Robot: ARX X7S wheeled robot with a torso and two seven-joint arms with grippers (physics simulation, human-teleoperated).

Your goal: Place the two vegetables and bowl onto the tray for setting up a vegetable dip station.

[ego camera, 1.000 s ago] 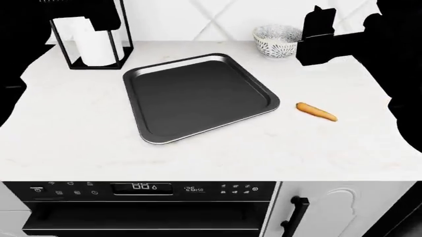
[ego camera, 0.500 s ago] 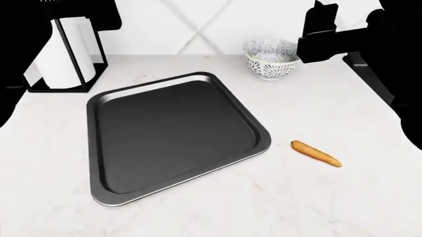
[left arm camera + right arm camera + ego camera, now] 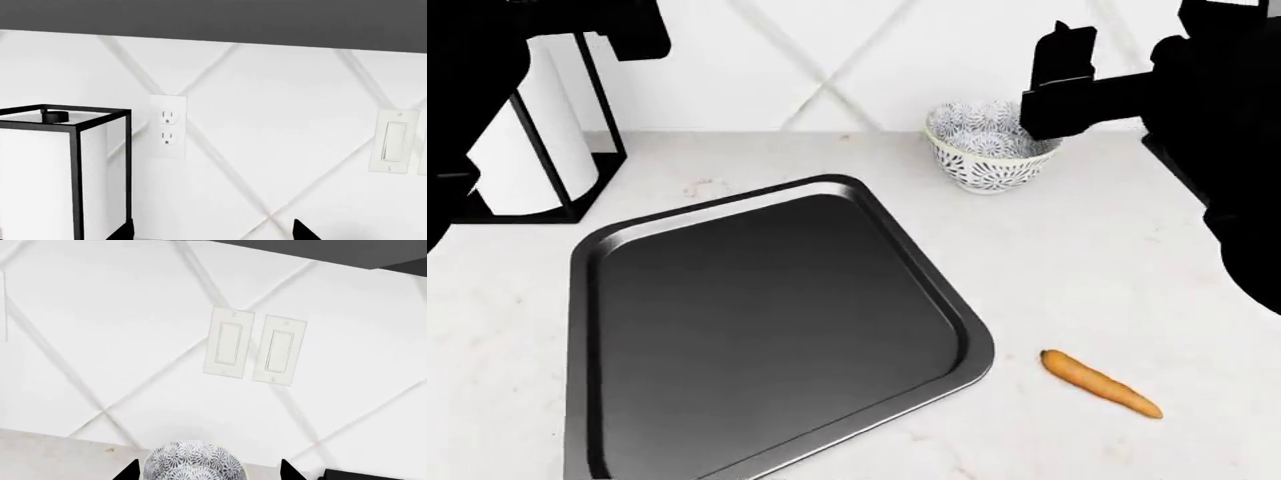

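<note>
The dark grey tray (image 3: 767, 330) lies flat on the white counter, with nothing on it. The patterned bowl (image 3: 988, 150) stands upright at the back, beyond the tray's far right corner. An orange carrot (image 3: 1098, 383) lies on the counter to the right of the tray. The other vegetable is out of view. My right gripper (image 3: 210, 475) is open and hangs in front of the bowl (image 3: 193, 464), which shows between its fingertips (image 3: 130, 472). My left gripper (image 3: 213, 235) is open, holds nothing and faces the wall beside the paper towel holder.
A black wire-frame paper towel holder (image 3: 527, 140) stands at the back left of the counter. The tiled wall behind carries an outlet (image 3: 167, 125) and light switches (image 3: 257, 347). My right arm (image 3: 1228, 130) fills the right side of the head view.
The head view has moved closer, so tray, bowl and carrot look larger and lower. The right gripper stays by the bowl.
</note>
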